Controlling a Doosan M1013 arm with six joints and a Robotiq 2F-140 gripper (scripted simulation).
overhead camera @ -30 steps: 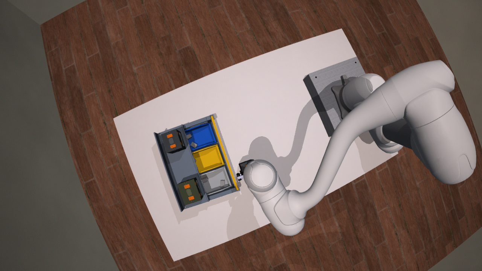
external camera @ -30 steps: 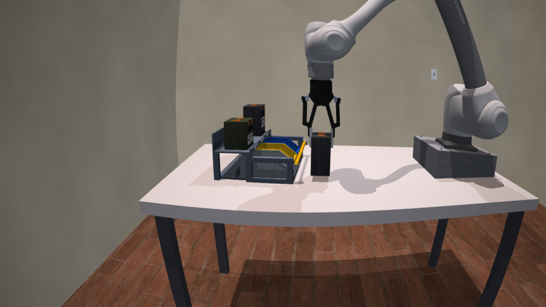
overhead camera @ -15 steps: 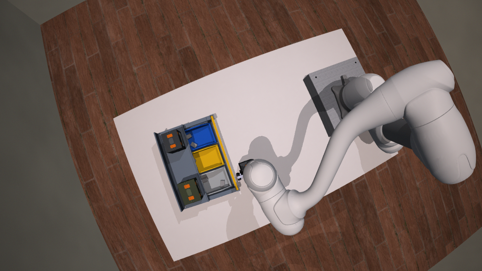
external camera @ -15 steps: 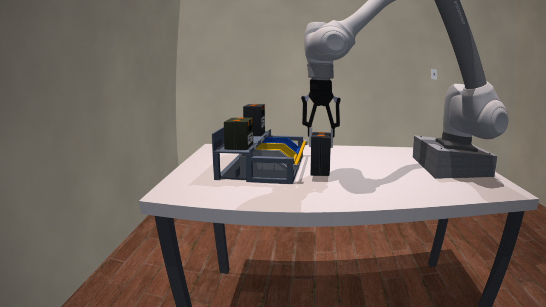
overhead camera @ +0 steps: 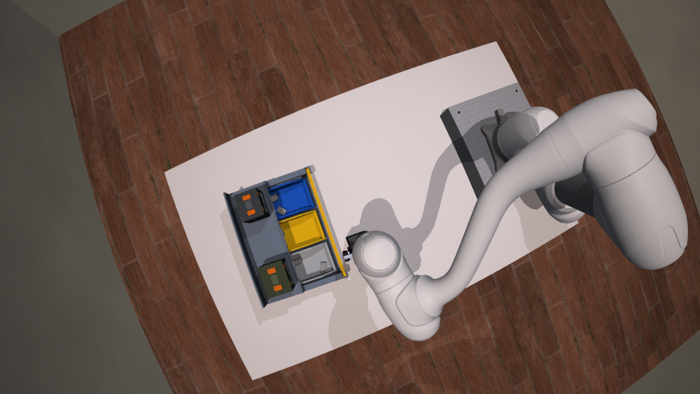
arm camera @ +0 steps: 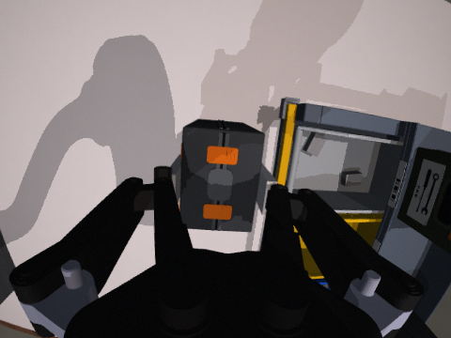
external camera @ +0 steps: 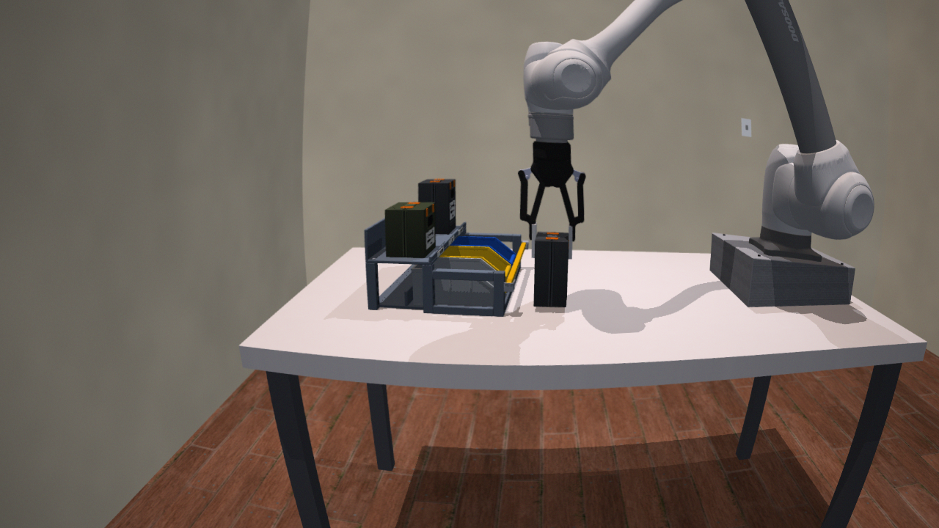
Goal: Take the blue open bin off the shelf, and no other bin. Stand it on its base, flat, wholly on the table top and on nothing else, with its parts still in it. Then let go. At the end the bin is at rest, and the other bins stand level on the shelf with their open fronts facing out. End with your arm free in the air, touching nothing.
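Tool closed on a black case standing on the bench.

The tool (external camera: 551, 231) points straight down, its fingers about half spread and clamped on the top of the upright black case (external camera: 550, 270), which stands on the bench (external camera: 590, 341) just beside the shelf (external camera: 373, 279). The blue open bin (overhead camera: 289, 197) sits on the shelf next to the yellow bin (overhead camera: 301, 231).

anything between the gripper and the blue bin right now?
Yes. The gripper is shut on a black case with orange latches standing on the white table in front of the grey shelf rack. The blue open bin sits at the rack's far end, behind the yellow front rail.
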